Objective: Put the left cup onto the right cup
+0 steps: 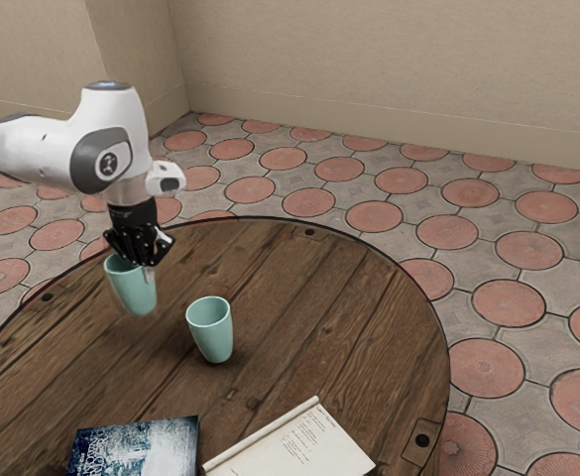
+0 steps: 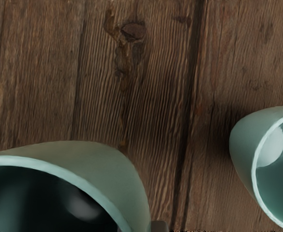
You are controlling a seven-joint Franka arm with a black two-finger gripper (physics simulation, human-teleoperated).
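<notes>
The gripper (image 1: pixel 139 266) is pinching the left cup (image 1: pixel 129 290) by its rim. One finger is lying down the outside of the cup's wall, and the other one is most likely sitting inside the cup, so the thin wall is being squeezed between them. Holding it by the rim is a good idea, because the cup's bottom is staying free to go into the other cup.

The left cup is hanging under the hand, open side up and leaning a little. It is looking as if it is just off the table (image 1: pixel 319 317), but I cannot tell that for sure. In the wrist view the same cup (image 2: pixel 83 169) is showing big and dark right under the hand, with the wooden boards (image 2: pixel 131 72) past it.

The right cup (image 1: pixel 210 332) is standing upright on the table, near the held cup but not touching it. It is waiting with its mouth open to the top, so it is ready to take the other cup. In the wrist view it (image 2: pixel 264 159) is sitting off to one side of the held cup, with bare wood between them.

A book (image 1: pixel 136 446) and some white paper (image 1: pixel 299 446) are lying at the near edge of the table, well out of the way.

I think the carrying part is going on now. The held cup is needing to go higher than the right cup's rim, then across, then straight down
</notes>
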